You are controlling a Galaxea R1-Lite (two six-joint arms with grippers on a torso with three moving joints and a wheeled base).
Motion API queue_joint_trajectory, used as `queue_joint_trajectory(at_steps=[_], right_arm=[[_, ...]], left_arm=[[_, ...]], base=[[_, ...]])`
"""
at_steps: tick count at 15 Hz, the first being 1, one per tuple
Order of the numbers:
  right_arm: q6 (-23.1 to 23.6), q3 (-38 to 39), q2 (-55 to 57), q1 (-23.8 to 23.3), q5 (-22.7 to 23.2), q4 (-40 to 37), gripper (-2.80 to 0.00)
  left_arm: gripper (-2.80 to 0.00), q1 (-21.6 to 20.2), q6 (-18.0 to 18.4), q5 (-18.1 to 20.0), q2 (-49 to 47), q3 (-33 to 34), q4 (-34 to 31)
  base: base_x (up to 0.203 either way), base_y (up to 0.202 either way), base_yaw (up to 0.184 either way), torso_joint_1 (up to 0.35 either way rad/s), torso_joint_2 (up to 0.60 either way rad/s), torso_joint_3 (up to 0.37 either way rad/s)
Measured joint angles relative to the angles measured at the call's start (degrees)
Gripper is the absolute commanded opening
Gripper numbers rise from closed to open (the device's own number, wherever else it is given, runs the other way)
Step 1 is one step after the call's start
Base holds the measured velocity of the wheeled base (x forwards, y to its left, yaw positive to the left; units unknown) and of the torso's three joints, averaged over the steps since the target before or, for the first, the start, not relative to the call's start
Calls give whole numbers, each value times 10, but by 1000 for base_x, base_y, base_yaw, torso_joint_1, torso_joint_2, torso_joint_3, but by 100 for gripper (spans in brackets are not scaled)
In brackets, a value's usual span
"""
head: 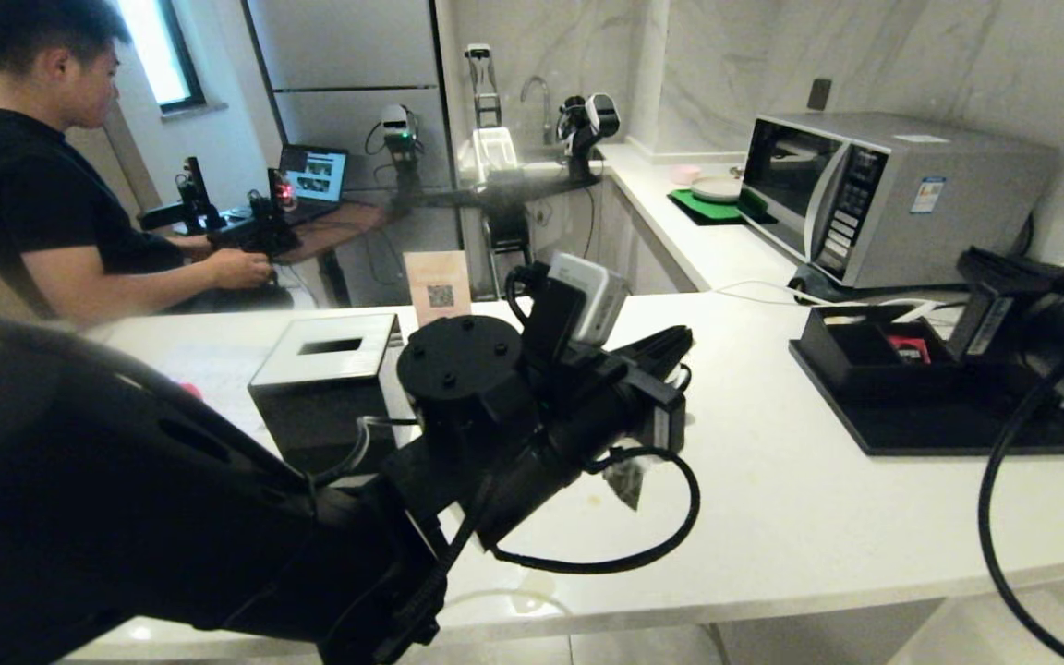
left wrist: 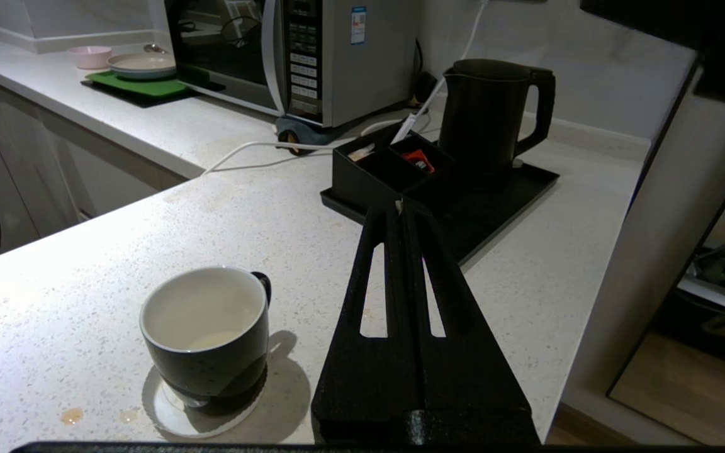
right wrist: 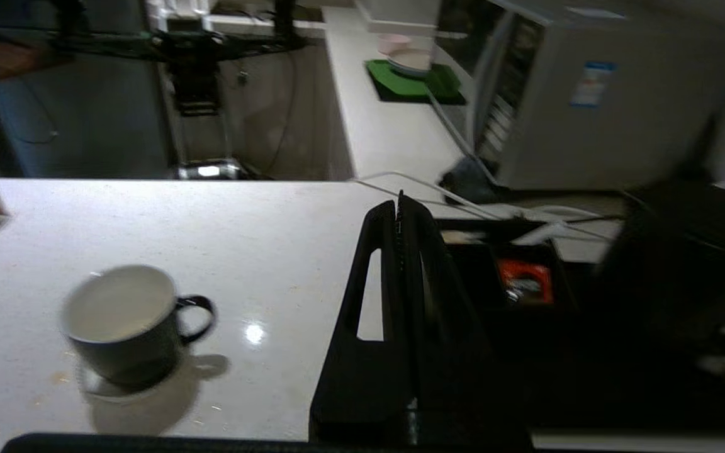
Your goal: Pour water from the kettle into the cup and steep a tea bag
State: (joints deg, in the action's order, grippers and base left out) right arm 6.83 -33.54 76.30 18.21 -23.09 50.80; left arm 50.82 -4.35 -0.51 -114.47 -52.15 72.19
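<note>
Right gripper (right wrist: 400, 207), jaws pressed together and empty, hangs near the kettle (left wrist: 491, 119) on its black tray (left wrist: 501, 201); swinging in shut, it could knock the kettle instead of gripping its handle. Left gripper (left wrist: 400, 211), closed on nothing, hovers beside the cup (left wrist: 208, 336).

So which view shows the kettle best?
The left wrist view: the kettle stands whole and sharp on its black tray, with lid, spout and handle clear. The right wrist view catches only a blurred, cropped dark body; in the head view the right arm hides it.

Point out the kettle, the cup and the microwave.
kettle (left wrist: 482, 119), left wrist view, on its body.
cup (left wrist: 211, 358), left wrist view, on its outer wall.
microwave (head: 948, 208), head view, on its side panel.
</note>
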Motion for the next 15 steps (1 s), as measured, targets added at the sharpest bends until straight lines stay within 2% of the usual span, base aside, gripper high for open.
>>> queue_joint_trajectory(at_steps=[5,11,15], right_arm=[[11,114,-64,-105,0,22,-280],[11,254,-151,-143,2,23,-280],[10,324,-221,-191,3,1,-280]], left_arm=[[-280,8,0,-1,-1,0,0],[-280,15,0,-1,-9,0,1],[-280,24,-1,0,-19,-1,1]], base=[[0,0,0,0,0,0],[0,0,0,0,0,0],[0,0,0,0,0,0]])
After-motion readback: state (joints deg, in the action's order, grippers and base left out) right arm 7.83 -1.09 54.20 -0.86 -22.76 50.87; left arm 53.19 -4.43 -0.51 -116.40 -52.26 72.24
